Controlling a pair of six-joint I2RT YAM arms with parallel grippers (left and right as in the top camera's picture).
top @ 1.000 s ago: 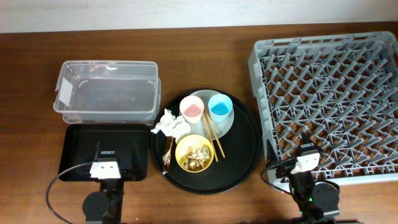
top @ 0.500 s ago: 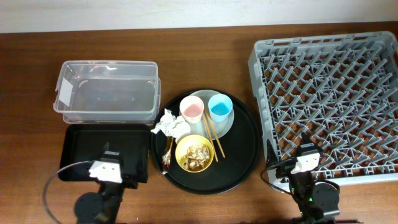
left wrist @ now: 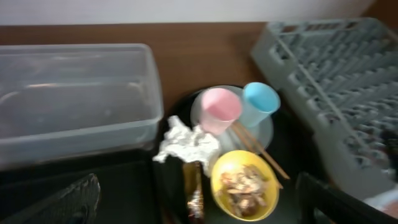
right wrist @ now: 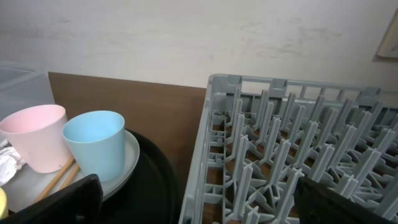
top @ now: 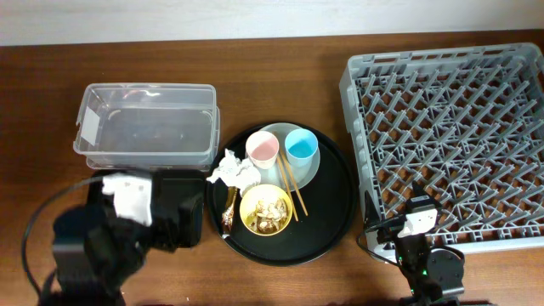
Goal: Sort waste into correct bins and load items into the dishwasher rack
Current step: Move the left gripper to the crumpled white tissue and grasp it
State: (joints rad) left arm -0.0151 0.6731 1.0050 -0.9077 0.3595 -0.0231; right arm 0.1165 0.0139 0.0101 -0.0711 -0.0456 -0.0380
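On round tray (top: 337, 212): yellow bowl (top: 245, 205) holding scraps (top: 269, 212).

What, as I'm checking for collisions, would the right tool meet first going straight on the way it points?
Most likely the side wall of the rack, dead ahead of the right tool. The blue cup stands left of that line. Depth is hard to judge.

Left arm (top: 89, 251) hides most of black tray (top: 195, 200); rack (top: 442, 127) cropped right
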